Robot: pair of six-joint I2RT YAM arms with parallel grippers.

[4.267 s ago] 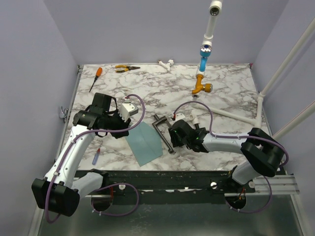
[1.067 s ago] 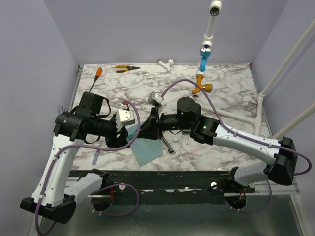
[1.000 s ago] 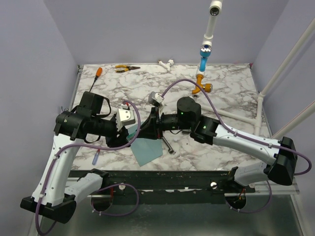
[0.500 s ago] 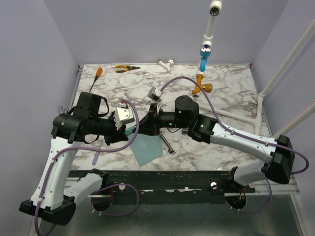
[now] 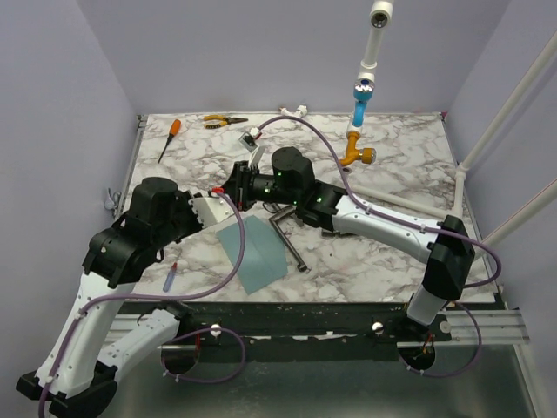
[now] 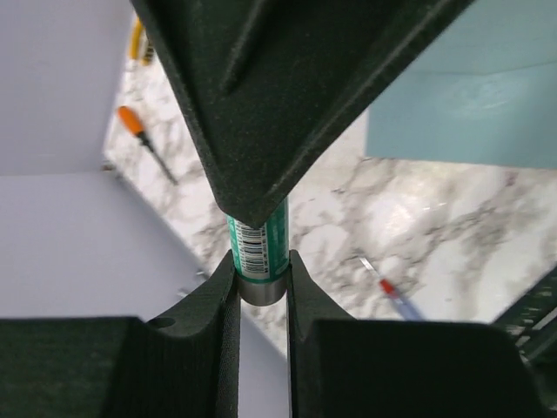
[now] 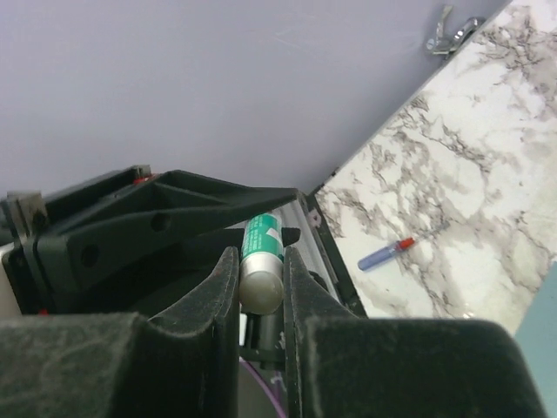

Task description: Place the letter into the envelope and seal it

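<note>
Left gripper (image 6: 261, 266): clamped on green tube (image 6: 258, 239).
Right gripper (image 7: 260, 266): clamped on same tube.
Envelope (image 5: 255, 251): flat, 5 o'clock from grippers.

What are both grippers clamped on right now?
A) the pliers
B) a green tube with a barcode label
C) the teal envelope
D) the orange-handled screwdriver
B: each wrist view shows the green tube pinched between that arm's fingers, in the left gripper and in the right gripper, while the envelope lies flat with neither gripper on it.
</note>
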